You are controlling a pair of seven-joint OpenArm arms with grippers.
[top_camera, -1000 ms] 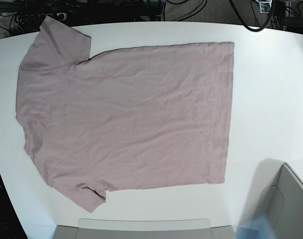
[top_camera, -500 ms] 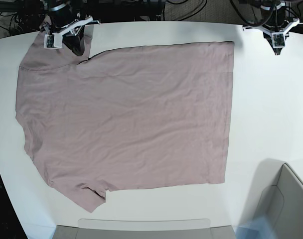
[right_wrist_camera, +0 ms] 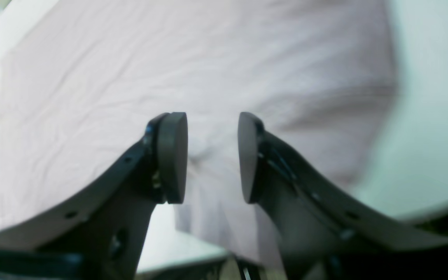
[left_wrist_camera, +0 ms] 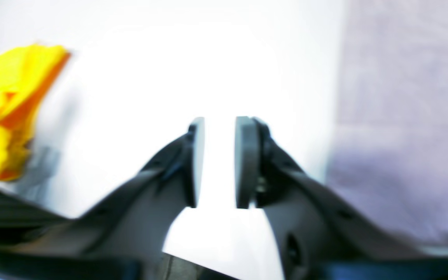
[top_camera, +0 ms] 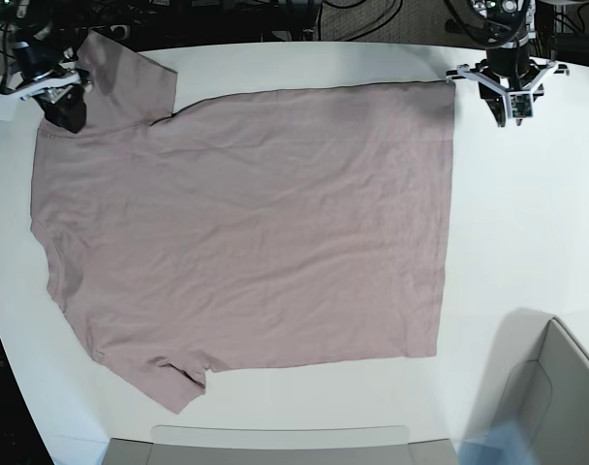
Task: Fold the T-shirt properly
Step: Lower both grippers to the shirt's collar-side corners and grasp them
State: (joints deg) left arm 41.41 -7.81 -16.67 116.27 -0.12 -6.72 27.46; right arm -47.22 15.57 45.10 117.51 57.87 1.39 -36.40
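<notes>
The dusty pink T-shirt (top_camera: 246, 232) lies flat on the white table (top_camera: 527, 213), collar end to the left, hem to the right, one sleeve at top left and one at bottom left. My right gripper (top_camera: 67, 108) hovers over the shoulder by the top-left sleeve. In the right wrist view the right gripper (right_wrist_camera: 212, 155) is open above wrinkled shirt cloth (right_wrist_camera: 130, 77), with nothing between its pads. My left gripper (top_camera: 503, 97) sits just off the hem's top-right corner. The left wrist view shows the left gripper (left_wrist_camera: 219, 163) open over bare table, the shirt (left_wrist_camera: 403, 116) to its right.
A grey box (top_camera: 556, 387) stands at the bottom right corner and a flat grey tray (top_camera: 275, 441) at the front edge. A blurred yellow object (left_wrist_camera: 10, 109) shows left of my left gripper. Cables and dark gear line the back edge (top_camera: 275, 15).
Both arms came into the base view from the back edge. The right arm then moved left over the shoulder, and the left arm moved left toward the hem corner. The shirt has not moved.
</notes>
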